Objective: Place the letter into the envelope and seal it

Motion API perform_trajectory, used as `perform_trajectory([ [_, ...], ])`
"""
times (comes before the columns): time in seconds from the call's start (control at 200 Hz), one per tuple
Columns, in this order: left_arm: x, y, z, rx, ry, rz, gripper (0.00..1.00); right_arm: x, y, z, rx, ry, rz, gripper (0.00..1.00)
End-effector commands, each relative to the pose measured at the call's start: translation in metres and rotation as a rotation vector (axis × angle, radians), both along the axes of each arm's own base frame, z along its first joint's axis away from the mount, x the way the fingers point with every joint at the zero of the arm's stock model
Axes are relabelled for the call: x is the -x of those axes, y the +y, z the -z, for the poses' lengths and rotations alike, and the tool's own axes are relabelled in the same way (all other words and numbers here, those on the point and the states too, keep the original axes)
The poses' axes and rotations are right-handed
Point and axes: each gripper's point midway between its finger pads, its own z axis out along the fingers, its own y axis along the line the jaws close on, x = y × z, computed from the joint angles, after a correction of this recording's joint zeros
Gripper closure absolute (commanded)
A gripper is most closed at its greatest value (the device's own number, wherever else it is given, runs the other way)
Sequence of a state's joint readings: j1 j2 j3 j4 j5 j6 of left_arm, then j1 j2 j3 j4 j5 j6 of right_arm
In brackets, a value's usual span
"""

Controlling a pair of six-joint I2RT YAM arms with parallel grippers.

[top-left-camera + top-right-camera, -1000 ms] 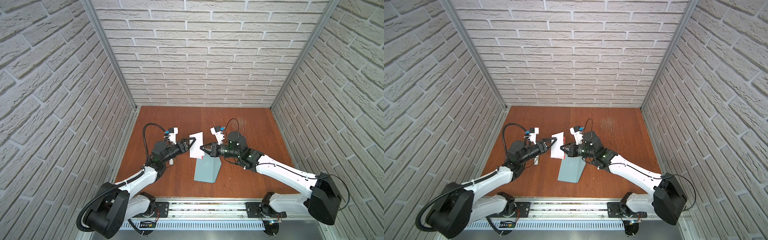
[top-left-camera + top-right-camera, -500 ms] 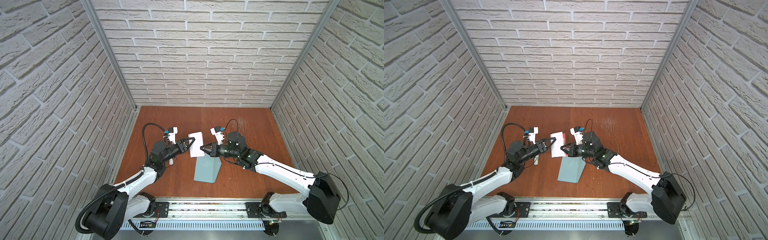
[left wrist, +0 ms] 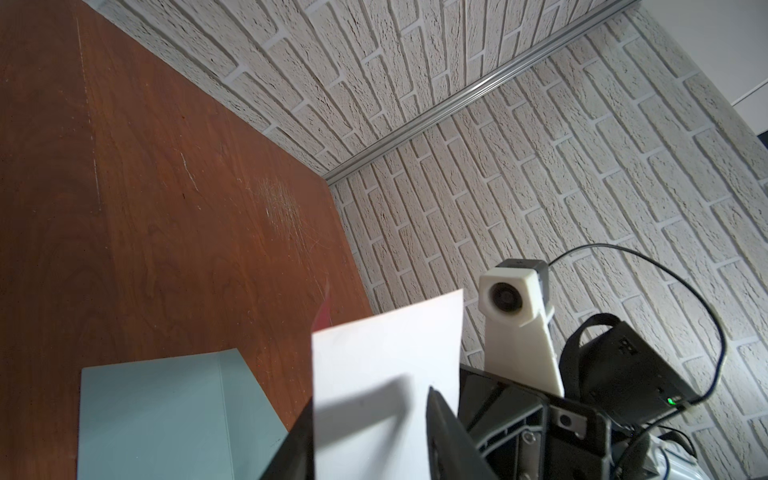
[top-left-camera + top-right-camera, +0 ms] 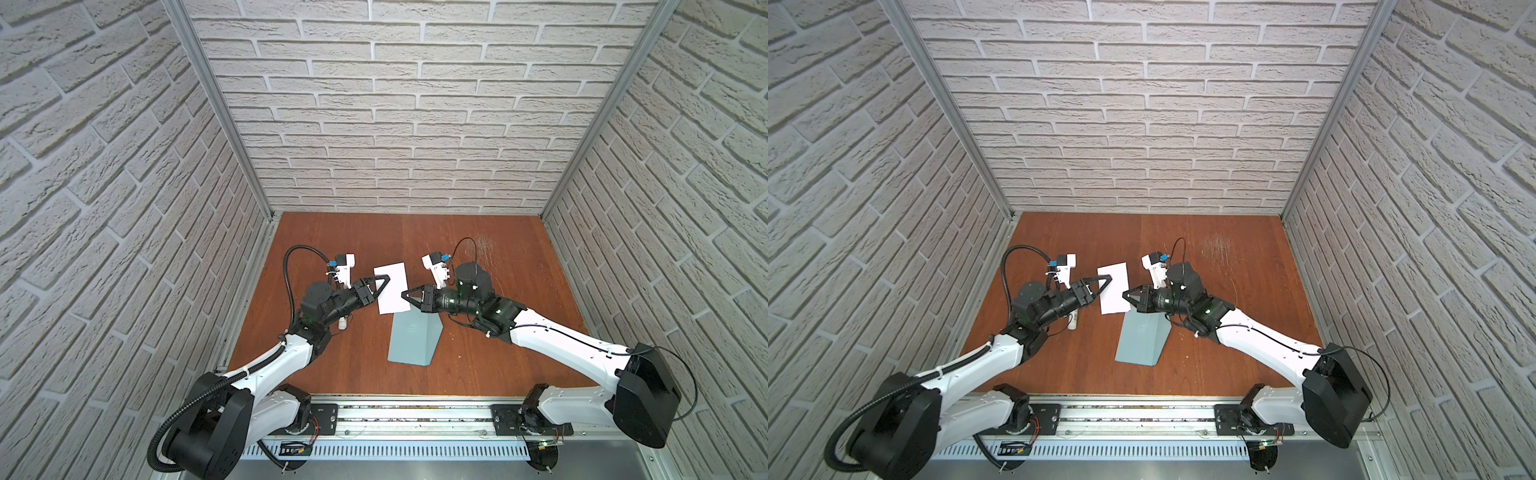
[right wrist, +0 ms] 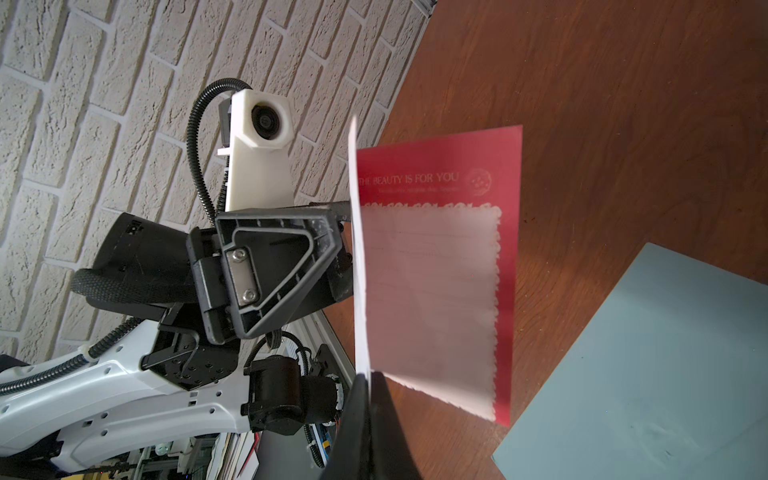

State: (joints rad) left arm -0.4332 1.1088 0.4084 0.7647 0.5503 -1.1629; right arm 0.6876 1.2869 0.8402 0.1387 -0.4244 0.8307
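Observation:
The letter [image 4: 392, 289] [image 4: 1115, 291] hangs in the air over the brown table, white back upward. In the right wrist view its red and pale pink inside [image 5: 432, 291] shows. My right gripper [image 4: 403, 294] [image 5: 368, 376] is shut on its right edge. My left gripper [image 4: 386, 278] [image 3: 370, 399] stands half open at the left edge, one finger [image 3: 440, 432] over the white face [image 3: 374, 365] and the other behind it, with a gap between them. The light blue-grey envelope [image 4: 413, 343] [image 4: 1140, 343] [image 3: 158, 415] [image 5: 644, 374] lies flat just in front of the letter.
A small white stick [image 4: 343, 324] [image 4: 1073, 324] lies on the table, partly under my left arm. Brick-pattern walls close in the left, back and right sides. A metal rail [image 4: 415, 415] runs along the front edge. A scratched patch [image 4: 486, 245] marks the back right.
My left gripper's jaws stand about as open as before at the letter's left edge. The right gripper, the letter and the envelope have hardly moved.

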Motion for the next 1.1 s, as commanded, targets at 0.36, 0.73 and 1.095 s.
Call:
perform_trajectory([
  [0.36,0.001,0.0,-0.026,0.016,-0.092,0.007,0.9,-0.001,-0.001,-0.001,-0.016,-0.012,-0.007,0.94],
  [0.73,0.005,-0.001,-0.024,0.015,-0.083,0.021,0.99,0.003,-0.026,0.001,0.032,-0.041,0.037,0.4],
  [1.095,0.015,-0.013,-0.031,0.062,-0.097,0.092,0.95,-0.002,-0.014,0.01,0.003,-0.024,-0.009,0.33],
])
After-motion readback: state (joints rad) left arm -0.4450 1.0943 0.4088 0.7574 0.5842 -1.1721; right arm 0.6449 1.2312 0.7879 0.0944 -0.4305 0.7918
